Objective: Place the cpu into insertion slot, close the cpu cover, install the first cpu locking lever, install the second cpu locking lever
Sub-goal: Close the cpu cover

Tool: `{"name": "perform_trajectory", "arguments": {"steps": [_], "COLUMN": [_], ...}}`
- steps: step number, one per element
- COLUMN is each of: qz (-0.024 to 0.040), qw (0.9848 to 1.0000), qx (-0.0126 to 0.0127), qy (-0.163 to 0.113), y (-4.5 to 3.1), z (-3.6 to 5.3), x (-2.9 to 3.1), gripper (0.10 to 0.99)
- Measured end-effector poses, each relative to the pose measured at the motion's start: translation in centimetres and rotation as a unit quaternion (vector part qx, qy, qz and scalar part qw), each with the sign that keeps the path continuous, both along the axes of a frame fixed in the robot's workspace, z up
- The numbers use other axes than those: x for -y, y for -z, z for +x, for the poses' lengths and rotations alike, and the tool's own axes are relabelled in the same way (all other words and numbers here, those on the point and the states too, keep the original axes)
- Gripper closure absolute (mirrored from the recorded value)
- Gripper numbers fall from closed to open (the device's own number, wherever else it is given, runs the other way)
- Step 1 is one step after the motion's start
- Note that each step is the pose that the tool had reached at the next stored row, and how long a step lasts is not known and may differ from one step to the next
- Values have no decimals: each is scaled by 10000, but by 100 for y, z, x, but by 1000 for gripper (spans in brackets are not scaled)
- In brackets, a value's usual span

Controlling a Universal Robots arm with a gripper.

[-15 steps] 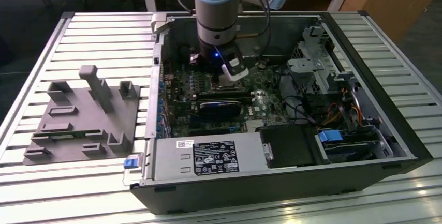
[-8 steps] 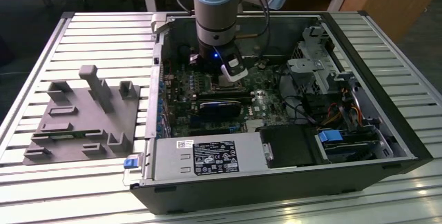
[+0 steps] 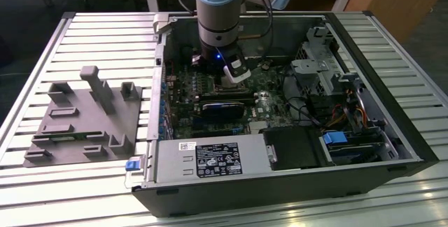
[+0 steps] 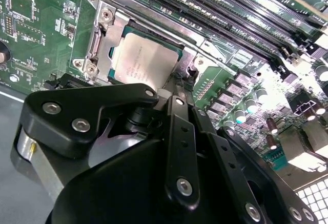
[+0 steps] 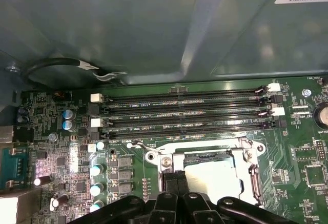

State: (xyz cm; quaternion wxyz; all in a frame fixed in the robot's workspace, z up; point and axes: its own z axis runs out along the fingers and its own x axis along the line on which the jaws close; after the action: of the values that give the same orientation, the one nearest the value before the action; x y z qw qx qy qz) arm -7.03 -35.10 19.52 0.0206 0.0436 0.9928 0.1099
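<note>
Open computer case (image 3: 392, 132) lying on the slatted bench (image 3: 91, 33), with a grey tray (image 3: 84, 117) beside it toward the exterior view's left. Arm (image 3: 220, 7) reaching straight down into the case, close to its far wall. Gripper (image 3: 235, 77) low over the green board (image 3: 183, 106), near the board's far edge. In the second wrist view, gripper (image 4: 177, 88) just above one side of the socket (image 4: 154, 29); in the first wrist view, gripper (image 5: 176, 184) at the socket (image 5: 207, 158) side that faces away from the memory slots (image 5: 184, 114). Fingers (image 5: 170, 183) drawn together, side by side with only a thin seam between them, and nothing visible clamped in that seam. Chip (image 4: 146, 60) lying flat inside the socket, dull silver top up, apart from the fingertips and just beyond them. Same chip (image 5: 212, 178) bright in the first wrist view, with the fingertips at its edge rather than over its middle. Silvery cover (image 4: 102, 42) framing the chip's sides, apparently lying down around it; cannot tell whether latched. Memory slots running parallel along the board between the socket and the case wall.
</note>
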Motion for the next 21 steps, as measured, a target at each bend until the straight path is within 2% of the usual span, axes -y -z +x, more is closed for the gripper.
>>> {"name": "perform_trajectory", "arguments": {"steps": [6, 10, 15, 17, 20, 21], "qz": [-2, -92, -114, -175, -310, -333], "qw": [10000, 10000, 9999, 9998, 9995, 9994], "qx": [1, 0, 0, -1, -10, -11], "qy": [-1, -1, 0, 0, 0, 0], "y": [1, -2, -1, -1, -2, -2], "z": [1, 0, 0, 0, 0, 0], "x": [-1, 0, -6, -16, -33, -36], "gripper": [984, 984, 984, 984, 984, 984]}}
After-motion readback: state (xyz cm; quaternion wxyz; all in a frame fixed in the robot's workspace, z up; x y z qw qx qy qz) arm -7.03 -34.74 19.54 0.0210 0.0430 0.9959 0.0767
